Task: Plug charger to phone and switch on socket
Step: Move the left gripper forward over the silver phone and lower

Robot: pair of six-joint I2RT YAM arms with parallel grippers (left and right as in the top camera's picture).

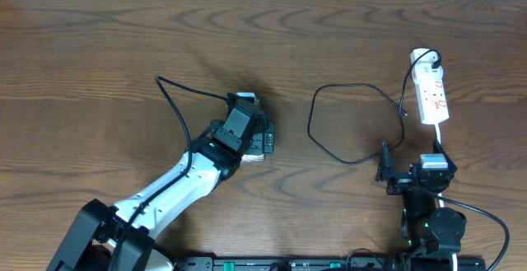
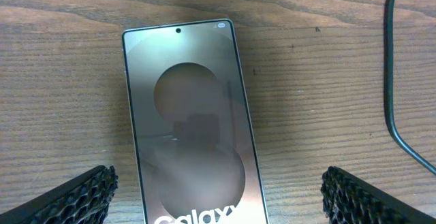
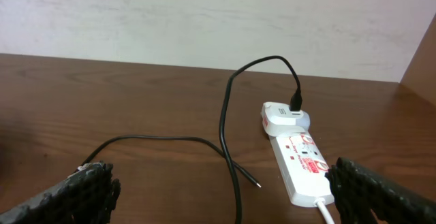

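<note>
The phone (image 2: 187, 129) lies flat on the wood table, face up, with white "Galaxy" lettering at its near end. My left gripper (image 2: 218, 200) is open with a finger on each side of the phone's near end, not touching it. In the overhead view the left gripper (image 1: 247, 121) covers most of the phone. The charger cable (image 1: 346, 160) loops across the table to a white plug (image 3: 286, 118) in the socket (image 3: 300, 159). Its connector tip (image 3: 257, 183) lies loose on the table. My right gripper (image 3: 225, 197) is open and empty, just short of the tip and the socket's near end.
The socket (image 1: 432, 94) sits at the right side of the table, and its white cord (image 3: 325, 209) runs back toward my right arm. A stretch of the charger cable (image 2: 392, 115) lies right of the phone. A pale wall rises behind the table's far edge.
</note>
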